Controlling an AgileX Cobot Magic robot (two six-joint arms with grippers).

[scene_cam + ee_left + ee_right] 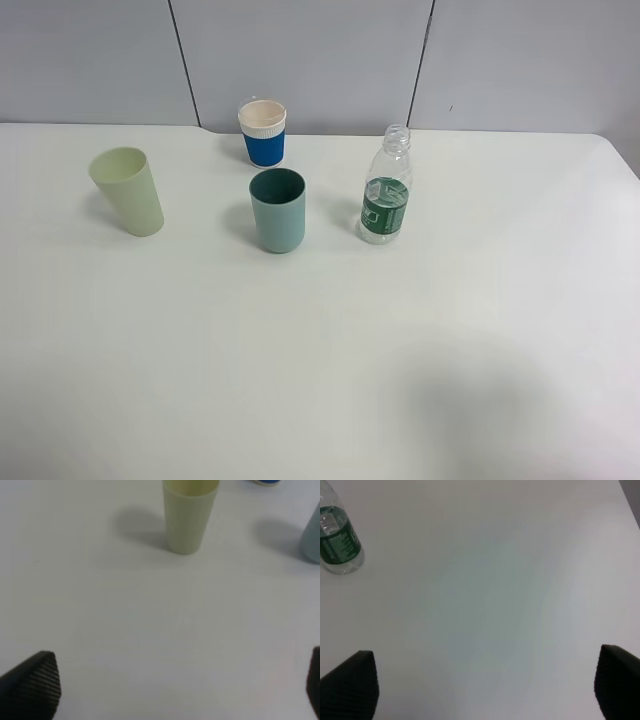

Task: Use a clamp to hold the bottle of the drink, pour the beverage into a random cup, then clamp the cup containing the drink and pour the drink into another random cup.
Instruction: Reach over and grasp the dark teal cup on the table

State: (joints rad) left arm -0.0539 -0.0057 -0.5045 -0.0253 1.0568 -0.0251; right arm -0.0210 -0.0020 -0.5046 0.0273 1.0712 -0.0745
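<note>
The clear bottle (386, 190) with a dark green label and no cap stands upright right of centre on the white table (320, 380). Left of it stands the teal tumbler (277, 210), and farther left the pale green tapered cup (128, 190). Neither arm shows in the exterior high view. In the left wrist view my left gripper (175, 690) is open over bare table, with the pale green cup (187, 515) ahead and the teal tumbler's side (312, 535) at the frame edge. My right gripper (485, 685) is open, with the bottle (339, 542) well ahead and off to one side.
A blue-and-cream cup (263, 132) stands behind the teal tumbler near the table's back edge; its base (265, 482) just shows in the left wrist view. A grey panelled wall (320, 55) rises behind the table. A soft shadow lies on the near right part of the table.
</note>
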